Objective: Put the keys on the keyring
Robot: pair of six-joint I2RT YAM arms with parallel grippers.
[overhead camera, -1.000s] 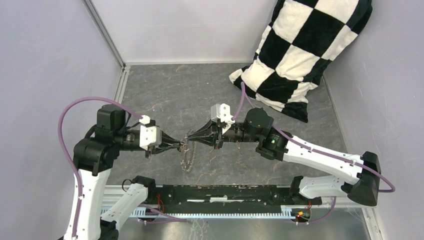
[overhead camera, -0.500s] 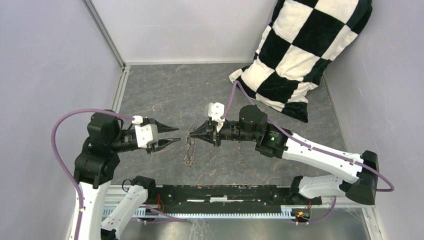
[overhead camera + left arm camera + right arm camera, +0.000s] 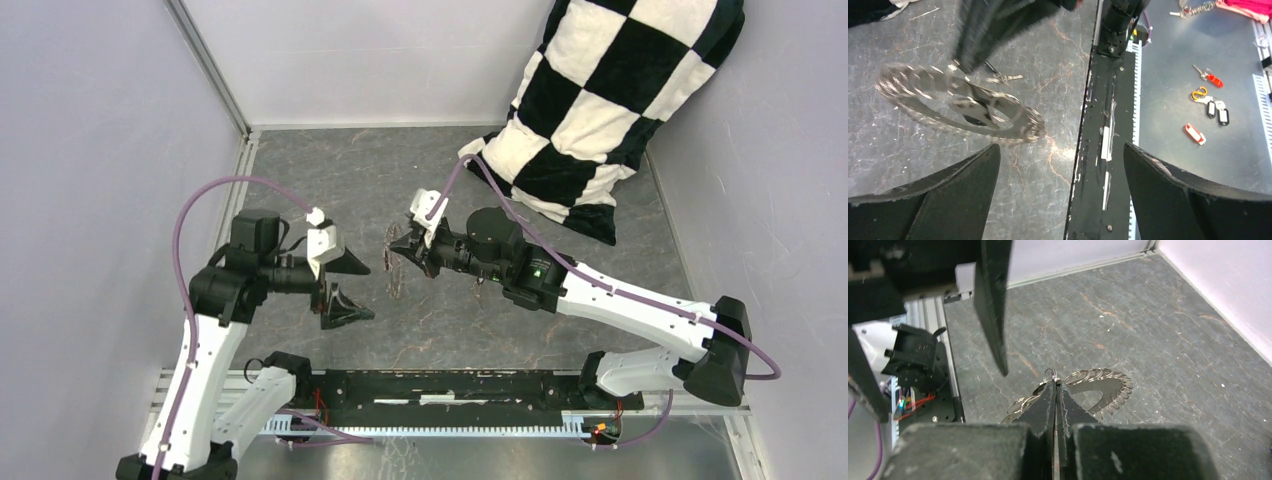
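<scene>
The keyring [image 3: 395,276], a toothed metal wreath, hangs off the table from my right gripper [image 3: 397,250], which is shut on a small ring at its rim. In the right wrist view the shut right gripper [image 3: 1054,383] pinches that rim, and the keyring [image 3: 1108,385] spreads beyond it. My left gripper [image 3: 366,291] stands wide open just left of the ring, holding nothing. In the left wrist view the keyring [image 3: 958,102] is blurred ahead of the open left gripper [image 3: 1060,146]. Tiny keys [image 3: 1002,78] lie on the table beyond the ring.
A checkered black-and-white pillow [image 3: 600,110] leans in the back right corner. The black rail [image 3: 1103,125] runs along the table's near edge. Beyond it, tagged keys [image 3: 1215,110] and a red tag [image 3: 1194,134] lie on a metal shelf. Pale walls close in both sides.
My left gripper has let go, opened wide and come down a little beside the keyring. The right gripper has carried the ring a little farther back and right.
</scene>
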